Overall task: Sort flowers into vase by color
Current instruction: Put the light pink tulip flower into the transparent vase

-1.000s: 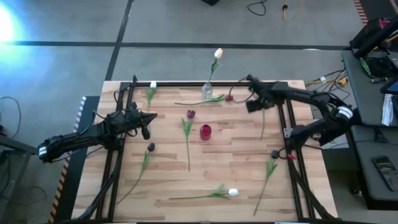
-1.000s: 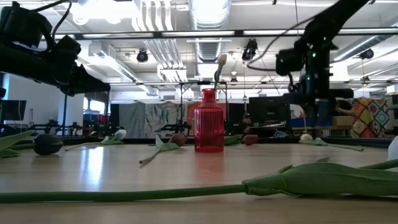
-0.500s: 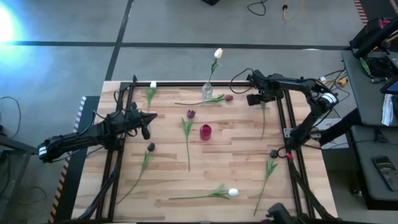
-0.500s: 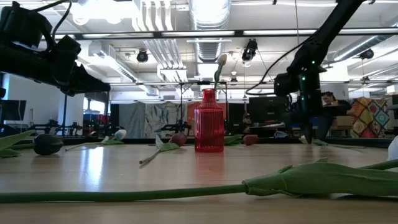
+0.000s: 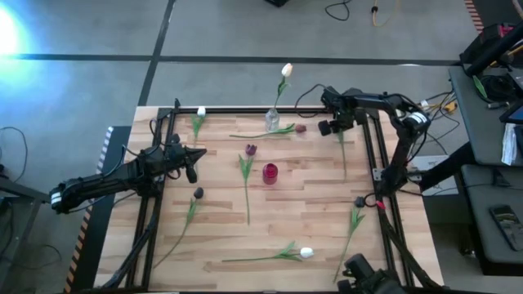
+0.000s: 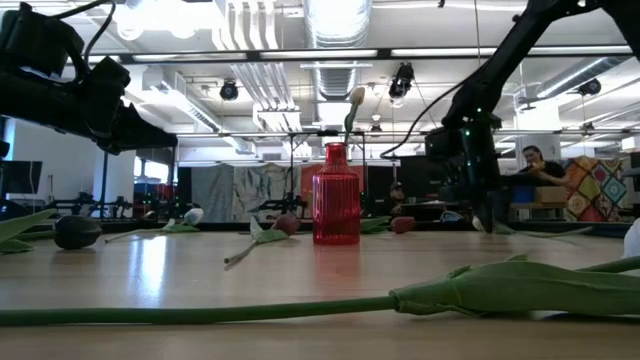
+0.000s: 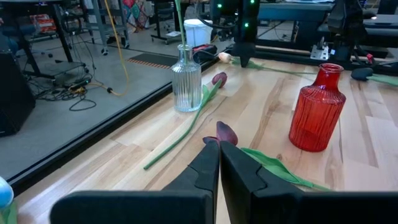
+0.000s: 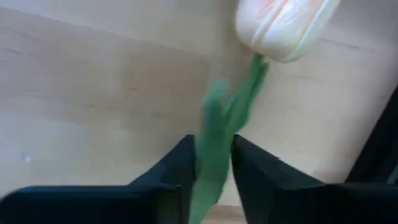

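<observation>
Peach tulip [image 8: 283, 25] stem sits between my right claw's [image 8: 211, 165] narrowed fingers; its long axis runs toward six o'clock on the counter [image 5: 310, 212]. Left claw [image 7: 219, 163] shut.

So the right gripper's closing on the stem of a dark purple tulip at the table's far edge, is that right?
Not quite: the right wrist view shows the right gripper closing on the stem of a peach tulip, not a dark purple one. The rest holds; the high view puts it at the table's far edge.
</observation>
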{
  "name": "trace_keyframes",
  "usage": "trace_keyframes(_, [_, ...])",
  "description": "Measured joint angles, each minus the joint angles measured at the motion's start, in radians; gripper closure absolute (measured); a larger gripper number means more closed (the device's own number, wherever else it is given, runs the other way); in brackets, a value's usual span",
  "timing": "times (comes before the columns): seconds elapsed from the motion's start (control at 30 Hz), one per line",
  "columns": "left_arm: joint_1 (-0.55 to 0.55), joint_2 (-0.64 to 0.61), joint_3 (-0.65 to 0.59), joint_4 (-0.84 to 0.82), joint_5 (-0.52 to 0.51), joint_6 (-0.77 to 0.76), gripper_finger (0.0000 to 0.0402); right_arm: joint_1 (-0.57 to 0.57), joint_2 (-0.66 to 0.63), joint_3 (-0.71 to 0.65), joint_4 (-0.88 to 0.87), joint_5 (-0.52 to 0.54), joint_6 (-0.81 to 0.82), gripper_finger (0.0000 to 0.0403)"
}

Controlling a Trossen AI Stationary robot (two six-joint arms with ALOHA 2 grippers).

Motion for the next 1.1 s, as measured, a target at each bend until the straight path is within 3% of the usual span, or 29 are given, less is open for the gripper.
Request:
trace_keyframes(0.17, [0.000, 0.000, 0.000, 0.000, 0.000, 0.000, 0.0402, 0.041, -0.104, 0.038, 0.004, 0.060, -0.018, 0.0385])
trace_keyframes(0.3, [0.000, 0.000, 0.000, 0.000, 0.000, 0.000, 0.0402, 0.100, -0.242, 0.034, 0.015, 0.089, -0.019, 0.0389])
trace_keyframes(0.47, [0.000, 0.000, 0.000, 0.000, 0.000, 0.000, 0.0402, 0.222, -0.464, -0.020, 0.153, 0.136, -0.016, 0.0390])
trace_keyframes(0.63, [0.000, 0.000, 0.000, 0.000, 0.000, 0.000, 0.0402, 0.361, -0.681, -0.117, 0.427, 0.143, -0.048, 0.0390])
trace_keyframes(0.8, [0.000, 0.000, 0.000, 0.000, 0.000, 0.000, 0.0402, 0.498, -0.803, -0.235, 0.796, 0.142, -0.168, 0.0390])
trace_keyframes(0.93, [0.000, 0.000, 0.000, 0.000, 0.000, 0.000, 0.0402, 0.577, -0.814, -0.327, 1.114, 0.138, -0.243, 0.0390])
trace_keyframes(1.1, [0.000, 0.000, 0.000, 0.000, 0.000, 0.000, 0.0402, 0.630, -0.735, -0.380, 1.446, 0.133, -0.340, 0.0390])
